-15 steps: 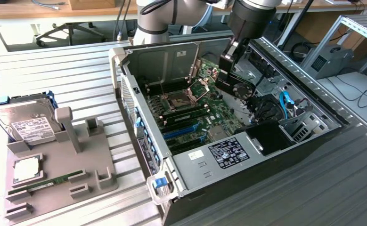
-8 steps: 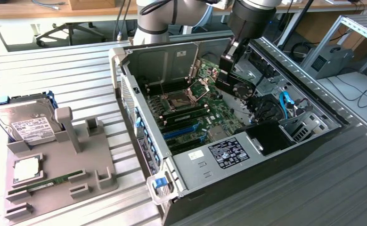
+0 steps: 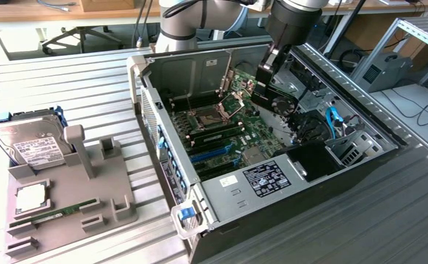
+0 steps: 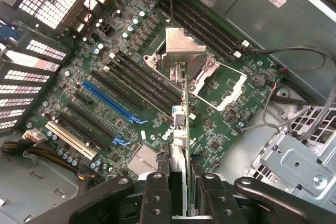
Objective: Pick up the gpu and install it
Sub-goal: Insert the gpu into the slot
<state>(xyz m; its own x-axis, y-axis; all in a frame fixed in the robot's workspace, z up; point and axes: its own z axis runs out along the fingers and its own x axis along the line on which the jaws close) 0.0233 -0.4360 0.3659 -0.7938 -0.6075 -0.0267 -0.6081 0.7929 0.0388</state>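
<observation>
Gripper (image 3: pixel 270 67) hangs inside the open computer case (image 3: pixel 184 69), at about 1 o'clock in the exterior view. Its fingers (image 4: pixel 157 195) are clamped on the gpu (image 3: pixel 274 91), one on each face of the card. In the wrist view the gpu (image 4: pixel 185 124) shows edge-on, running from the gripper (image 4: pixel 185 184) toward the motherboard (image 4: pixel 63 95), silver bracket (image 4: pixel 184 51) at the far end. In the exterior view the card hangs long side near horizontal, slightly tilted, and clear of the board.

The card sits up in the air over the CPU socket (image 4: pixel 223 82), at about 2 o'clock from the CPU socket (image 3: pixel 206 118) in the exterior view. It is not seated. The long blue slot (image 4: pixel 110 99) lies well apart from the card's edge line, and the blue slots (image 3: pixel 210 154) sit at about 7 o'clock from the card.

Step in hand, as I judge it: carrying the card to its slot. Doing it well:
- Turn the card so the connector edge faces the board and runs parallel to the slot.
- Point the bracket at the case's rear openings.
- Hold the card square in the clamp, with no twist.
- Stay off the socket lever and the blue cable (image 3: pixel 333 121) at 3 o'clock from the card.
- Press evenly along the length, not at one corner.

The hard drive (image 3: pixel 27 144) rests on the gray fixture (image 3: pixel 89 187) at 9 o'clock, outside the case.
</observation>
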